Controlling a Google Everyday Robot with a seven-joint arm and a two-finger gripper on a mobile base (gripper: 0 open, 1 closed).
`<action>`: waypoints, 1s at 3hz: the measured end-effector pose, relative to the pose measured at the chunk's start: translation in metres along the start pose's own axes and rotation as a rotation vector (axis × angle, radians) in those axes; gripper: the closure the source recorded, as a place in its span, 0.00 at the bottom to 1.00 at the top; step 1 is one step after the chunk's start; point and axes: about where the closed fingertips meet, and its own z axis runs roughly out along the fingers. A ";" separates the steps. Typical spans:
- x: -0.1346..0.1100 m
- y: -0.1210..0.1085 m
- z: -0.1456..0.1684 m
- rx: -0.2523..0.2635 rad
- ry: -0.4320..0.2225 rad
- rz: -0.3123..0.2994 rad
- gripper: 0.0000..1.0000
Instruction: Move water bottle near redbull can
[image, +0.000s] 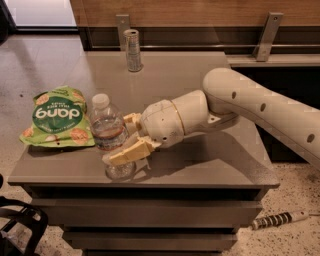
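The water bottle (106, 131), clear with a white cap and a reddish label band, stands upright near the front left of the grey table (200, 75). My gripper (121, 138) reaches in from the right; its cream fingers (127, 153) stand on either side of the bottle's body, one in front, one behind. The redbull can (132, 50), slim and silver-grey, stands upright at the table's far edge, well behind the bottle.
A green snack bag (55, 118) lies flat at the left edge, just beside the bottle. A wooden wall with metal brackets (267, 35) runs behind the table. A striped cable (280, 219) lies on the floor at the right.
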 end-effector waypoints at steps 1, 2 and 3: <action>-0.001 0.001 0.002 -0.004 0.001 -0.002 1.00; -0.001 0.001 0.002 -0.004 0.001 -0.002 1.00; -0.004 0.006 -0.002 0.007 0.004 0.011 1.00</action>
